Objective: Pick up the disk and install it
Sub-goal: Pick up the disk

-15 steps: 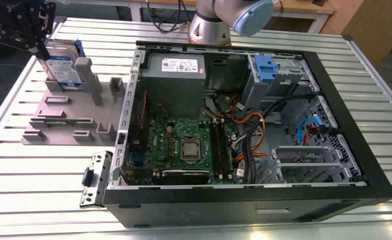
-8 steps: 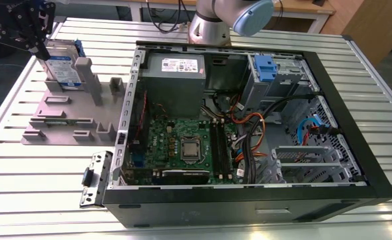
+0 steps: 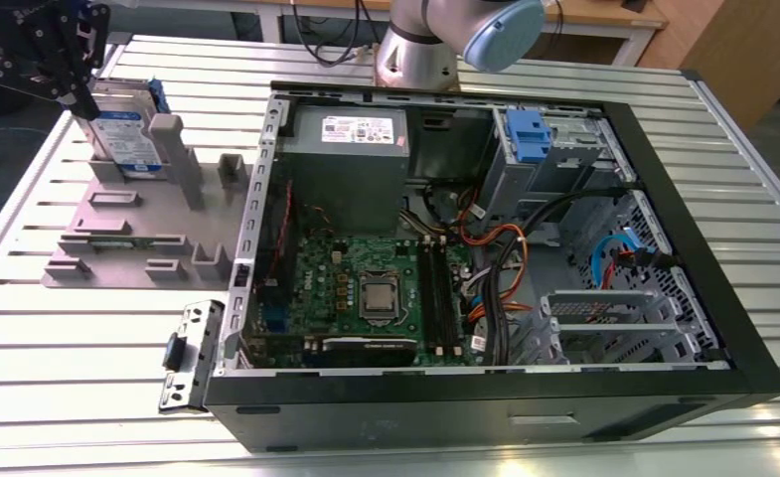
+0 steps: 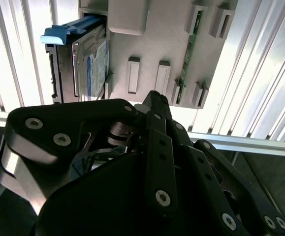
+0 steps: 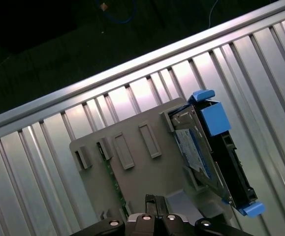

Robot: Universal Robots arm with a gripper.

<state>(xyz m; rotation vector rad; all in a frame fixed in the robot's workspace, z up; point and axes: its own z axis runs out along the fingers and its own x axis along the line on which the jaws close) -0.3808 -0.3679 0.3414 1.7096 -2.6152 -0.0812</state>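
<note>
Downward-pointing end effector (image 3: 75,95) near the upright disk (image 3: 131,139)

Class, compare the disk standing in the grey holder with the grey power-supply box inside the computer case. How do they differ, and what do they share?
The disk is thin and stands on edge in the holder, outside the computer case. The power-supply box is bulky and sits inside the case. The disk wears a blue bracket, while the box is plain grey. Both are metal and carry a label.
</note>
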